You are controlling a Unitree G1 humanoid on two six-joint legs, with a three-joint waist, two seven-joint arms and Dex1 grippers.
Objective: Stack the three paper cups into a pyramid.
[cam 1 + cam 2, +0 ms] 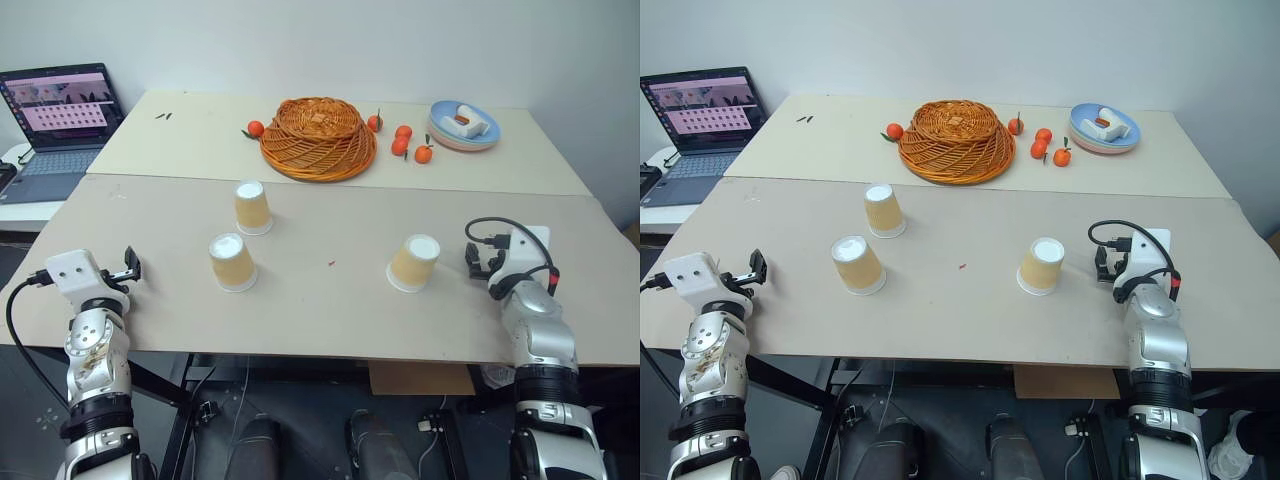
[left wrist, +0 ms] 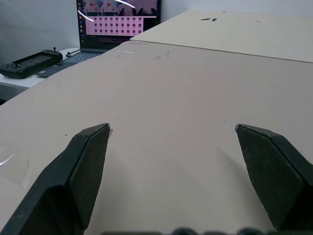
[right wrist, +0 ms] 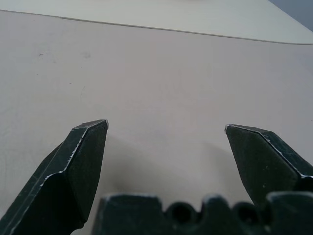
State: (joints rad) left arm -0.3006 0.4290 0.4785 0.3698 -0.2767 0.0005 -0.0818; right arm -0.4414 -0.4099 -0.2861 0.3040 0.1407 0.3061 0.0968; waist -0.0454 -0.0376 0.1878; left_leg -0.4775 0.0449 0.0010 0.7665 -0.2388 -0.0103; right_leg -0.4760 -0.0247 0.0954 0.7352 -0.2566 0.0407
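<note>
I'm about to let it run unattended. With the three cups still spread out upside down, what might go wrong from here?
1. The right cup stands close beside the open right end effector; a sideways approach may knock it over.
2. The two left cups stand close together, so reaching for one may bump the other.
3. The pyramid's top cup must bridge two narrow white bases; badly spaced bottom cups would probably drop it.

Three paper cups stand inverted on the near table [image 1: 300, 320]: one [image 1: 252, 207] rearmost at left, a second [image 1: 232, 261] just before it, a third [image 1: 414, 263] well apart to the right. The left gripper [image 1: 131, 265] lies left of the pair, the right gripper [image 1: 473, 258] just right of the third cup (both empty). Behind, on the far table [image 1: 200, 140], a basket [image 1: 318, 137] sits centrally, a laptop [image 1: 58, 125] far left.
</note>
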